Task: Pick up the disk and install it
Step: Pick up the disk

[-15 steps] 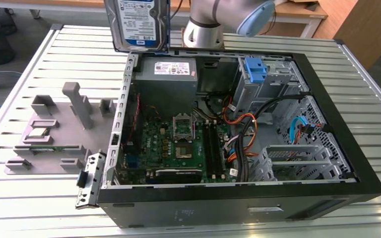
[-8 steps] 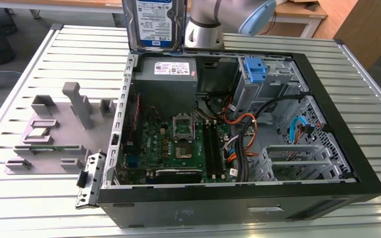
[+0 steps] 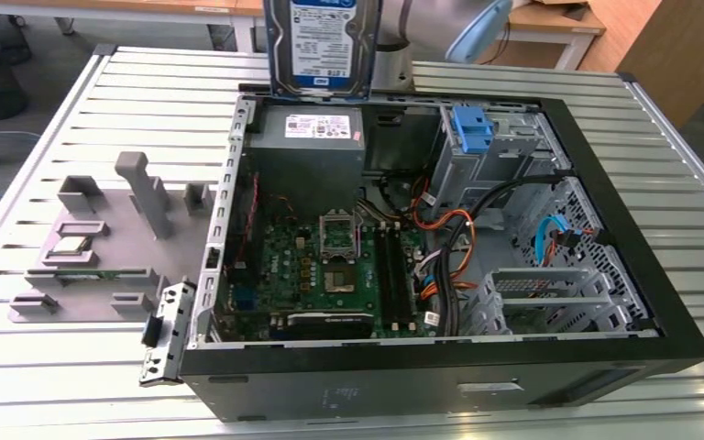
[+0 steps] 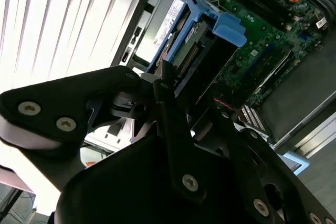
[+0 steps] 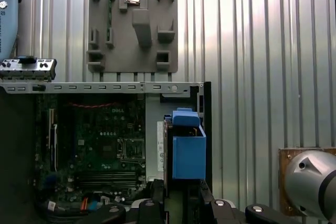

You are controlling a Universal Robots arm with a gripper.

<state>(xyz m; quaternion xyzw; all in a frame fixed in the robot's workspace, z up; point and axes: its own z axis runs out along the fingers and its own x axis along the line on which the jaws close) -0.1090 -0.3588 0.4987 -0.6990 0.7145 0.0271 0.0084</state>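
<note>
One disk [image 3: 322, 41] pinched in one gripper [image 5: 180, 184] (upright, above one open computer case [image 3: 450, 385])

A ribbed metal table [image 3: 71, 376] carries an open black computer case [image 3: 425, 390]; just beside it, toward the exterior view's left, lies a grey parts fixture [image 3: 95, 261]

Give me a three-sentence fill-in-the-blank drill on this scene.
The gripper is shut on the disk, whose carrier is ____.
The disk hangs ____ the case, not yet inside it.
The grey fixture plate lies outside the case, on the exterior view's ____.
Missing words: blue; above; left.
</note>
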